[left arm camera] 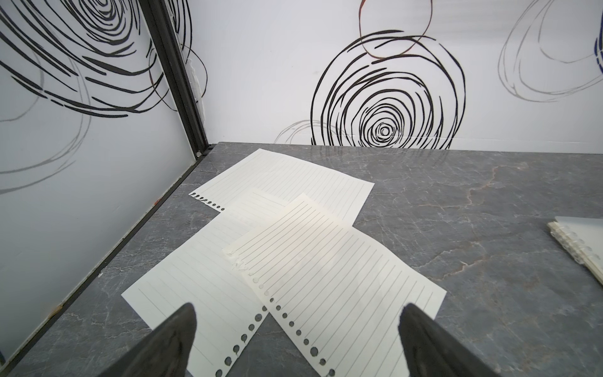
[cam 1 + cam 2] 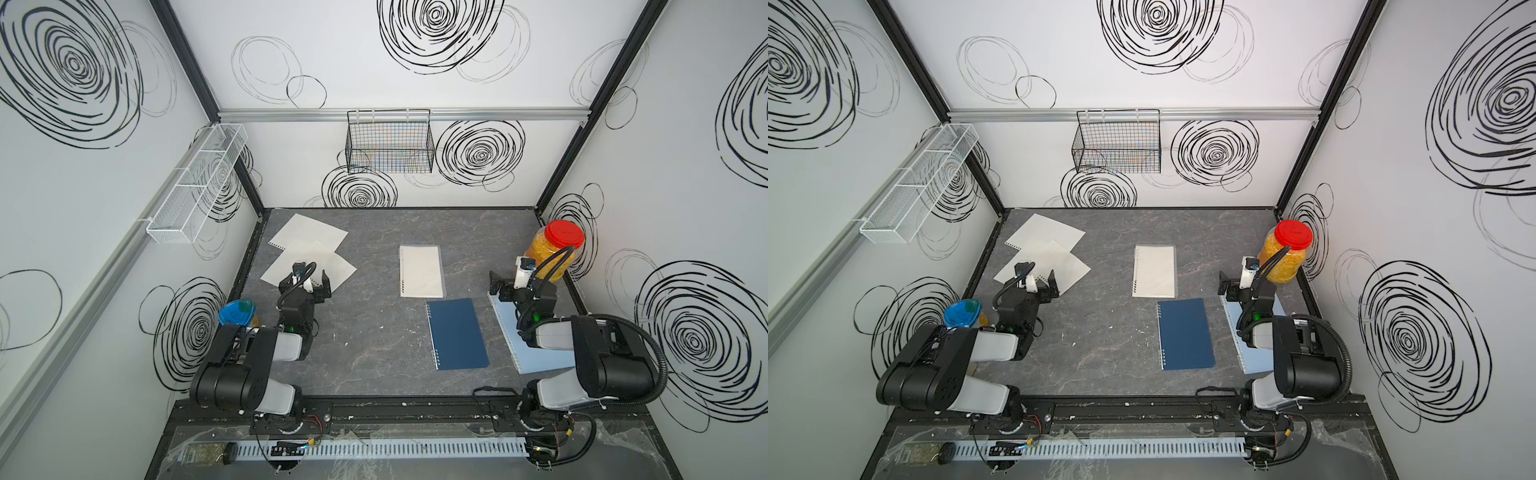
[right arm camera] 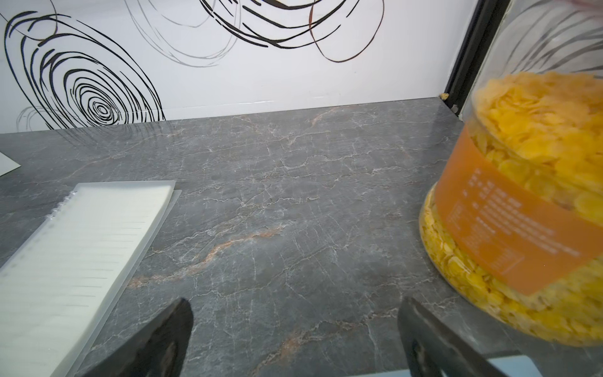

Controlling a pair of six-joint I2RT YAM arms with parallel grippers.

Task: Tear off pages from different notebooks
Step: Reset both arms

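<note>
Nearest the arm bases, the navy notebook (image 2: 457,334) lies closed, with the light blue notebook (image 2: 536,362) partly under my right arm and the clear notebook (image 2: 420,271) farther out. The left gripper (image 1: 298,308) and right gripper (image 3: 293,302) are both spread and hold nothing. Loose pages (image 2: 309,237) overlap at the far left. I judge that a careless rightward swing of the right gripper could topple the jar (image 3: 522,212) just beside it. Only the left wrist view shows one sheet's ragged hole edge.

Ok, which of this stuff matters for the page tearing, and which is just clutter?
Job: clear-cover notebook, navy notebook, light blue notebook, loose pages.
Lying about: red-lidded jar, blue-lidded container, black wire basket, white mesh rack.
</note>
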